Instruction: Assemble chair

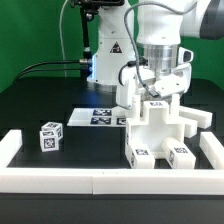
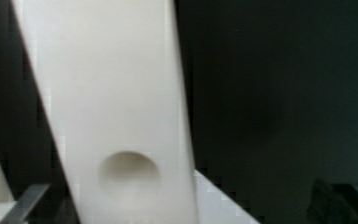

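Your gripper (image 1: 160,92) is low behind the small blocky white plastic chair (image 1: 165,128). The chair stands part-built on the black table (image 1: 40,105), toward the exterior view's right, just behind the long low white border rail (image 1: 100,178). The jaws stand wide apart and grip nothing. In the wrist view, a loose white bar (image 2: 105,100), with its round recess, lies between the dark fingers (image 2: 30,203); it is close to one finger and clear of the other. Two loose white tagged cubes sit together at the exterior view's left. The thin flat white marker board (image 1: 98,117) lies behind the chair, near the arm's base.
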Robot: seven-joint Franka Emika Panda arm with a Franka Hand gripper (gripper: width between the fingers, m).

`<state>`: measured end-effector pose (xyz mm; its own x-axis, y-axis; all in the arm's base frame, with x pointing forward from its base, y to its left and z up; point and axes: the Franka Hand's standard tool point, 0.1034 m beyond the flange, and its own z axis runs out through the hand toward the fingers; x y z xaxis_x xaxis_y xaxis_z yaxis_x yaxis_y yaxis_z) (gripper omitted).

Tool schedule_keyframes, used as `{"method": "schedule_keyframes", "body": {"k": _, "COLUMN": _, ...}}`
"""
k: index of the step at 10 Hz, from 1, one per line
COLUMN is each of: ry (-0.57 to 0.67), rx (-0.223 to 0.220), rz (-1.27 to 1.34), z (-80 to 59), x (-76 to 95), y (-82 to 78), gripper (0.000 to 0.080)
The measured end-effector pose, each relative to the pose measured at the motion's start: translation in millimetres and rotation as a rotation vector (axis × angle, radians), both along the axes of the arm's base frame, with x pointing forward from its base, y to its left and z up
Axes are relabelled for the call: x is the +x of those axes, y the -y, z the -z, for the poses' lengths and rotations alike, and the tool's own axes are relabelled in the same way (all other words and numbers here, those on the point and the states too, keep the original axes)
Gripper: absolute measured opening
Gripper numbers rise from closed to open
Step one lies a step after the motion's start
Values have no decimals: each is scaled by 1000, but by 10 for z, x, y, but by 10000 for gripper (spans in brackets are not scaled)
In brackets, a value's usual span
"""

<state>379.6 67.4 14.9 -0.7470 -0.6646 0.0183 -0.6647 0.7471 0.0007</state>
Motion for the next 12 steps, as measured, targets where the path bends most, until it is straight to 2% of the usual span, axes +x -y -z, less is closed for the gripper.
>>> {"method": "schedule_keyframes", "body": {"k": 2, "ry": 0, "rx": 0, "rz": 0, "z": 0, "x": 0, "y": 0, "gripper": 647}}
{"method": "schedule_keyframes", "body": {"k": 12, "ry": 9, "rx": 4, "rz": -11, "z": 4, "x": 12, "y": -3, "gripper": 649}}
